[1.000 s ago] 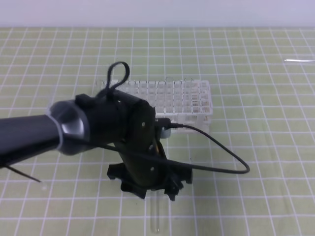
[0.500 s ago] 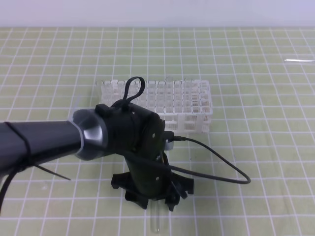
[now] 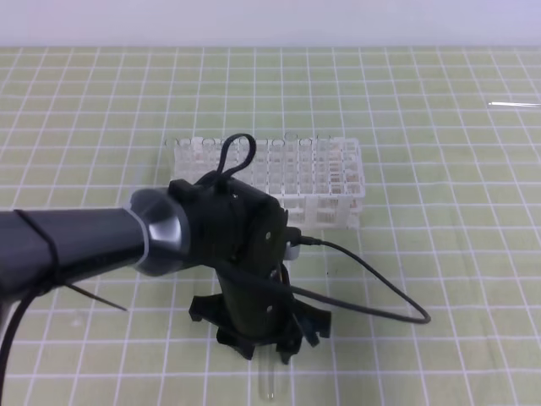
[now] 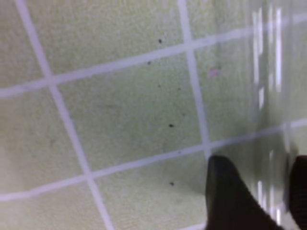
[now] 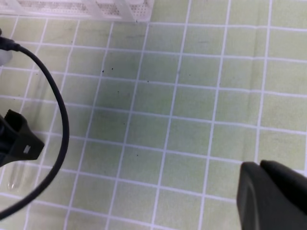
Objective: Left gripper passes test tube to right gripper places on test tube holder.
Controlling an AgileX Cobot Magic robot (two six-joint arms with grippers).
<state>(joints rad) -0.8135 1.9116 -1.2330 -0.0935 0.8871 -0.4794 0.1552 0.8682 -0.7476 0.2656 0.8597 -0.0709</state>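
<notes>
No legible writing; left gripper (image 3: pixel 272 351) fingers part-open astride test tube (image 3: pixel 268 381) on the gridded mat (image 3: pixel 473 279), right gripper (image 5: pixel 261 165) closed.

place: lab bench | evidence: white test tube holder (image 3: pixel 279 178), green grid mat (image 3: pixel 439 254) (white lines), robot arm (image 3: pixel 76 245)

A green mat (image 3: pixel 473 254) with a white grid covers the bench. A thin clear rod (image 3: pixel 514 104) lies on it near the far right edge. Small dark specks (image 5: pixel 125 76) dot the mat. A pale wall (image 3: pixel 270 21) runs behind.
</notes>
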